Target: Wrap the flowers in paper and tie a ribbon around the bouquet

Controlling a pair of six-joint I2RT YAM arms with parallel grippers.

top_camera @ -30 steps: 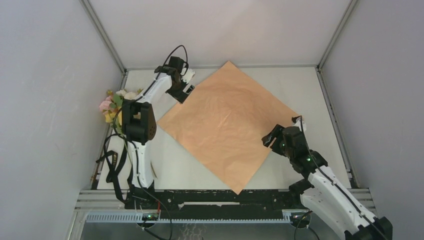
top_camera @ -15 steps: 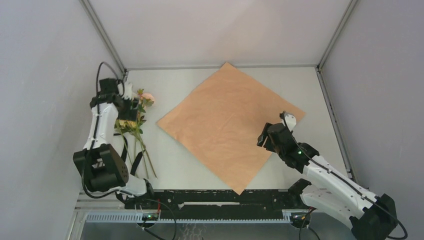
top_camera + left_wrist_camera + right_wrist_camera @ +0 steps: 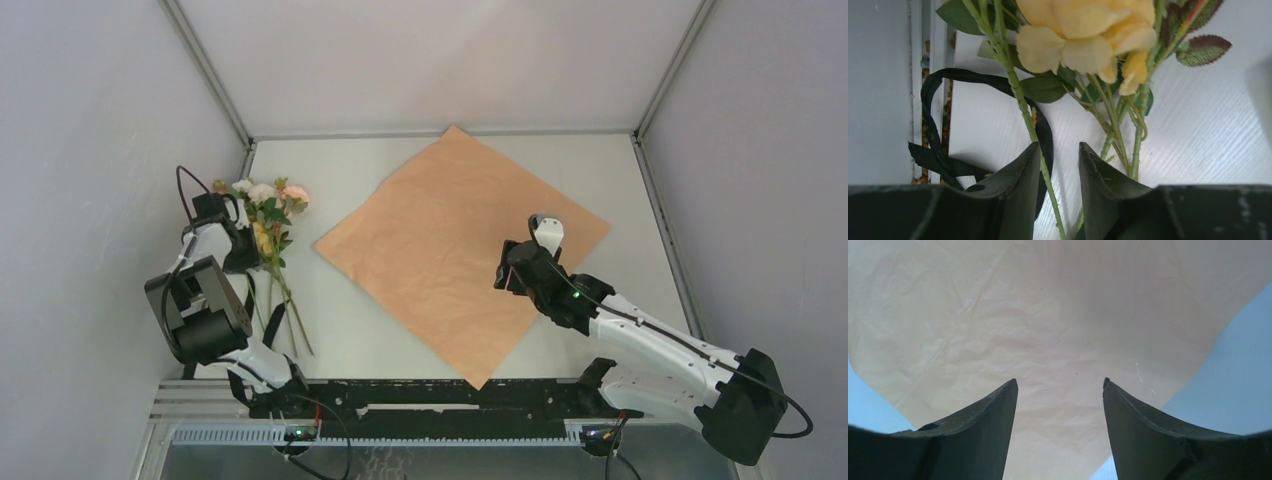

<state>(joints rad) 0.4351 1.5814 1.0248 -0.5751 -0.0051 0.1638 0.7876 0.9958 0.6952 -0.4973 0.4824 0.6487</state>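
The white bench (image 3: 610,165) carried a large square of paper (image 3: 450,235), lying flat with its peach side up. It was turned like a diamond, with one corner toward the far wall and one toward the near edge. It covered the middle and right of the bench.

The flowers (image 3: 262,195) lay along the left edge of the bench, clear of the paper's left corner, with bare bench between them. Their heads pointed far and their thin green stems ran back toward the near side. In the left wrist view a pale yellow bloom (image 3: 1088,35) filled the top. A black ribbon (image 3: 930,107) looped on the bench beneath and to the left of the stems.

The right claw (image 3: 512,270) hung over the right part of the paper with its fingers spread wide and nothing between them. In its own view (image 3: 1060,382) only peach paper showed in the gap. The fingertips were clear of the sheet.

The left claw (image 3: 243,262) was down among the stems just below the flower heads. Its fingers stood partly open, with a gap clearly wider than a stem (image 3: 1059,146). One stem ran through that gap, close against the left finger (image 3: 1023,170), and the other stems passed beside the right finger. Nothing was pinched.
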